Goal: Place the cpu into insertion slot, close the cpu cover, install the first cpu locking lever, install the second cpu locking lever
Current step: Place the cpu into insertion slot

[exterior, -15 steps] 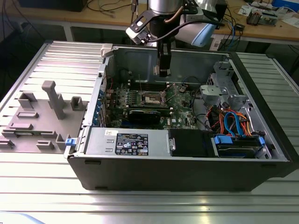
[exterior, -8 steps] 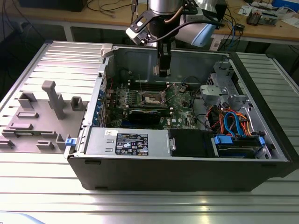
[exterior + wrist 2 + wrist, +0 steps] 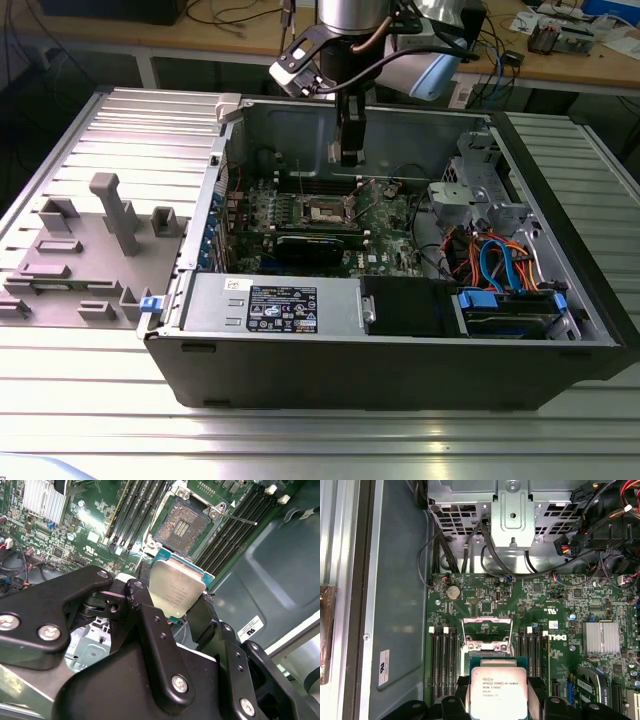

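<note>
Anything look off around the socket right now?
Nothing stands out. The cpu sits squarely in the gripper, above the open socket, whose contact field is bare and unobstructed. No loose parts or stray cables lie across the motherboard near it.

Setting: robotics and electronics lab.

Evidence:
- ribbed metal desk (image 3: pixel 300 440) bearing an opened computer case (image 3: pixel 400 375), its motherboard (image 3: pixel 560 610) exposed
- grey fixture blocks (image 3: pixel 110 215) set on the same desk, beside the case on the exterior view's left
- robot arm (image 3: pixel 350 15) reaching into the case from above, its pincer (image 3: pixel 172 605) clamped on a cpu (image 3: pixel 498 692)
- wooden desk (image 3: pixel 180 35) behind (strewn with cables (image 3: pixel 225 15) and small electronic parts (image 3: pixel 555 35))
</note>
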Controlling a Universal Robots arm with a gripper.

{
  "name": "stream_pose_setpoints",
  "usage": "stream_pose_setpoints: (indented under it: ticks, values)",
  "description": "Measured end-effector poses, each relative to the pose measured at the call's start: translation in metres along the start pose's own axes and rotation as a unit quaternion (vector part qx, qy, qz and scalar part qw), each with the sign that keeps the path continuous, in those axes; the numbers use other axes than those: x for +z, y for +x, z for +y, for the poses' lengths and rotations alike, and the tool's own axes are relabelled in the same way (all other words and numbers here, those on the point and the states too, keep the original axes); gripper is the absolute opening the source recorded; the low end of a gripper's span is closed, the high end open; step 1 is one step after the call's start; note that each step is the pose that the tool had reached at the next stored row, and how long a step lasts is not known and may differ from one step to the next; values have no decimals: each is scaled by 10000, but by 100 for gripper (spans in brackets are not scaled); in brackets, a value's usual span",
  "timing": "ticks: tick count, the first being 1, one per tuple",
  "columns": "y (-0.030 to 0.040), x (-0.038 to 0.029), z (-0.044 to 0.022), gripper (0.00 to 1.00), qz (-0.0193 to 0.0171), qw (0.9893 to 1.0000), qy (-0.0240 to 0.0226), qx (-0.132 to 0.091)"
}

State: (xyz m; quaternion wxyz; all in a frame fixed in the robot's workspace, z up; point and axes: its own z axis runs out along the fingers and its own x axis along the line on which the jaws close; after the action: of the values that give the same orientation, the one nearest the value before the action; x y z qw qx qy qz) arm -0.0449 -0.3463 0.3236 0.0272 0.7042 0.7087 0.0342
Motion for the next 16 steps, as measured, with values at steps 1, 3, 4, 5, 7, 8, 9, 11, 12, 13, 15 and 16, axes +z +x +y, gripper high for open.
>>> stream_pose_setpoints:
  ticks: [1, 3, 4, 5, 7, 8, 9, 11, 12, 13, 15, 16]
  values:
    - [0, 2, 0, 54, 0, 10000, 0, 0]
    - [0, 4, 0, 54, 1, 10000, 0, 0]
    - [0, 4, 0, 54, 1, 10000, 0, 0]
    - [0, 4, 0, 54, 1, 10000, 0, 0]
    - [0, 8, -1, 54, 1, 10000, -1, 0]
    - [0, 12, -1, 54, 1, 10000, -1, 0]
    - [0, 19, -1, 54, 1, 10000, -1, 0]
    - [0, 27, -2, 54, 0, 10000, 0, 0]
    - [0, 31, -3, 54, 1, 10000, 0, 0]
    - [0, 34, -3, 54, 1, 10000, -1, 0]
    - [0, 45, -4, 54, 0, 10000, 0, 0]
    - [0, 48, -4, 54, 1, 10000, 0, 0]
